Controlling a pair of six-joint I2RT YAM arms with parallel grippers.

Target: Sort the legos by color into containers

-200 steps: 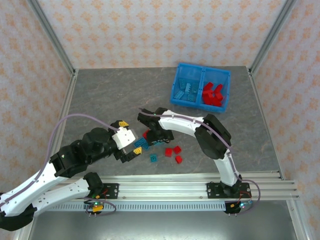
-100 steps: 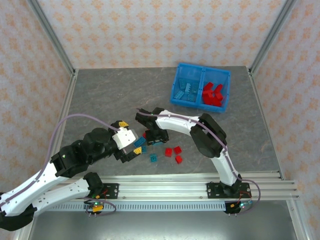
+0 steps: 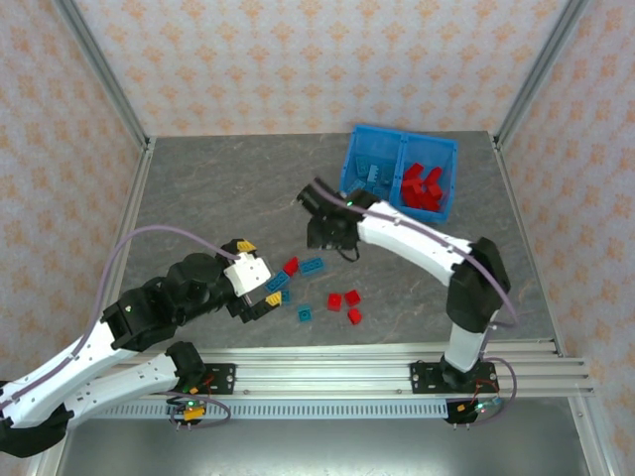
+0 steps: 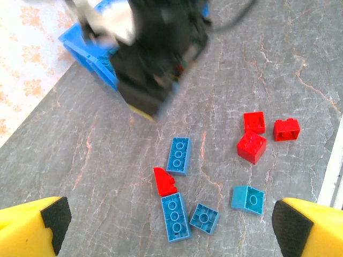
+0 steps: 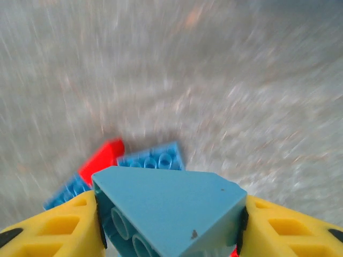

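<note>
Right hand [image 3: 330, 235] clamped on a teal brick [image 5: 167, 199].
It hangs just off the bin [image 3: 346, 177], at its near-left corner; the teal compartment [image 3: 374, 154] is the nearer one.

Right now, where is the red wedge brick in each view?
Top external: red wedge, just left of centre.
Left wrist: lower centre.
Right wrist: left of centre, blurred.
Shared landmark: the long teal brick beside it.
</note>
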